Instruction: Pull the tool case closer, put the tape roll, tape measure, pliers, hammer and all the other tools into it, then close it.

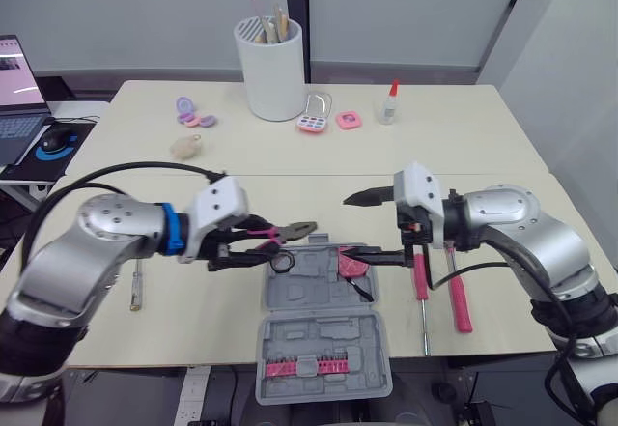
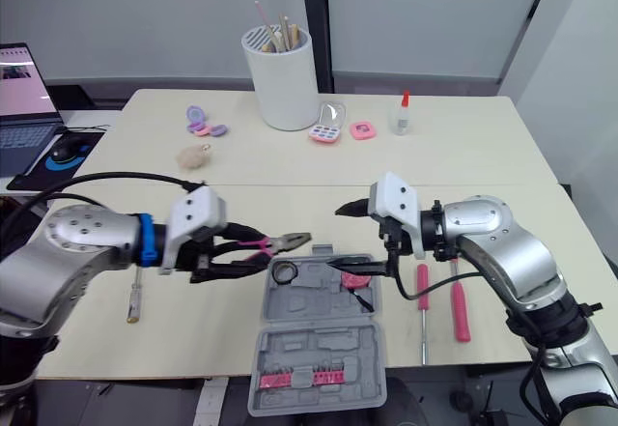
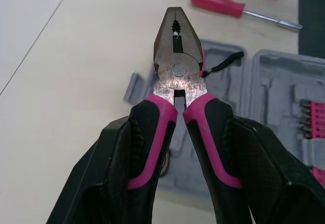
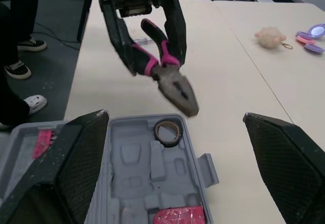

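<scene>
Pliers (image 1: 293,231), left claw (image 1: 265,242), seemingly above case (image 1: 311,287) edge

Silver arms (image 1: 97,238), white wrists (image 1: 218,208), black cables (image 1: 126,167)

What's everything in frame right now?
Tool case: 1, grey, open, table front.
Tape roll: 1, dark, inside case.
Pink items: 2, inside case.
Pliers: 1, pink-black handles, in left claw.
Screwdriver and hammer: 1 each, red handles, right of case.
Slim tool: 1, pale, left of case.
Cup of sticks: 1, white, table back.
Glue bottle: 1, clear, back right.
Cosmetics: several, pink/purple, near cup.
Laptop: 1, dark, far left.
Left claw: 1, black, shut on pliers.
Right claw: 1, black, open, over case.
</scene>
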Motion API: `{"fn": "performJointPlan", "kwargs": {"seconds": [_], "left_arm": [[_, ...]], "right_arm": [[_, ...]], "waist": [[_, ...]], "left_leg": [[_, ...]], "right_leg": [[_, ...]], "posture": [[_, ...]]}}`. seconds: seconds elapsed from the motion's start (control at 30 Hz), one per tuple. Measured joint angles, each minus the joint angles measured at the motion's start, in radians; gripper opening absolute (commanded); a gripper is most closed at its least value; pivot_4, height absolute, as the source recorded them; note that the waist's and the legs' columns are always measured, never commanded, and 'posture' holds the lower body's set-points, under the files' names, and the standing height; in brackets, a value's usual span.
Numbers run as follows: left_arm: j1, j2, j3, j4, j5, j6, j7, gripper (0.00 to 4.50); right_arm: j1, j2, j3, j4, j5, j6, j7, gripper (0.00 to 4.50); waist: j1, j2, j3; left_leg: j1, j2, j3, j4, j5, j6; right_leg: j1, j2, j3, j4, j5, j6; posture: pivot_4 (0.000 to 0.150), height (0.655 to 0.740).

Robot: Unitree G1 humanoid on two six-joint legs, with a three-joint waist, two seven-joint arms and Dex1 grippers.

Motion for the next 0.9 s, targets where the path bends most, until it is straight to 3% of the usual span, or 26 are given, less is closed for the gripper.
{"fn": "performJointPlan", "kwargs": {"seconds": [0.33,0.87,0.9], "left_arm": [[-0.112,-0.128,-0.133,0.022,0.076,-0.015,0.004,2.52],[-0.126,-0.15,-0.156,0.091,0.129,-0.076,-0.037,2.52],[-0.126,-0.151,-0.156,0.091,0.129,-0.076,-0.037,2.52]], "right_arm": [[-0.01,0.044,0.095,0.031,-0.105,0.0,-0.013,4.5],[-0.014,0.09,0.161,0.092,-0.18,-0.025,-0.01,4.5],[-0.014,0.09,0.162,0.092,-0.182,-0.026,-0.01,4.32]], "waist": [[0.002,0.0,0.0],[0.003,0.0,0.0],[0.003,0.0,0.0]], "left_leg": [[-0.002,0.0,-0.001,0.002,0.0,0.0],[-0.002,0.0,-0.002,0.002,0.0,0.0],[-0.002,0.0,-0.002,0.002,0.0,0.0]], "right_leg": [[-0.001,0.001,-0.001,0.001,0.0,0.0],[0.0,0.0,-0.001,0.001,0.0,0.0],[0.0,0.0,-0.001,0.001,0.0,0.0]], "posture": [[0.15,0.74],[0.15,0.74],[0.15,0.74]]}}
